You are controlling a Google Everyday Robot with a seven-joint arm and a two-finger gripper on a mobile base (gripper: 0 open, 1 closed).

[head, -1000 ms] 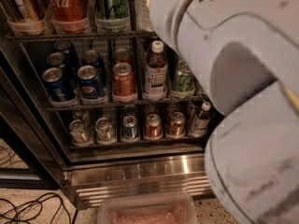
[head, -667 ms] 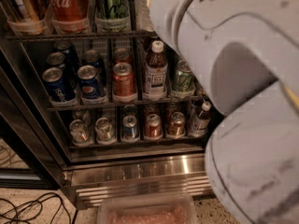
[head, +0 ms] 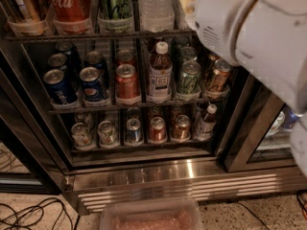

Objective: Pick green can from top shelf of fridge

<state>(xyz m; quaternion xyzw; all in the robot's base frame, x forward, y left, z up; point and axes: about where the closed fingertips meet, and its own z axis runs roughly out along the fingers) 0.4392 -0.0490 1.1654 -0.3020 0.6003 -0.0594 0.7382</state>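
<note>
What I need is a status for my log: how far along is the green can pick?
Done: the arm is up at the fridge, at upper right near the top shelf. In hand: nothing that shows; the pincer is out of view. Left: the green can sits in its tub on that shelf, so grasping it and lifting it out are not yet done.

Glossy green can [head: 115,1], clear plastic tub [head: 115,25], dark metal-wire top shelf [head: 91,36], shiny steel grille [head: 192,183] on fridge [head: 36,128].

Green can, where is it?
The green can stands upper left, on the top shelf between the red Coca-Cola can and a clear bottle. The gripper is out of view.
</note>
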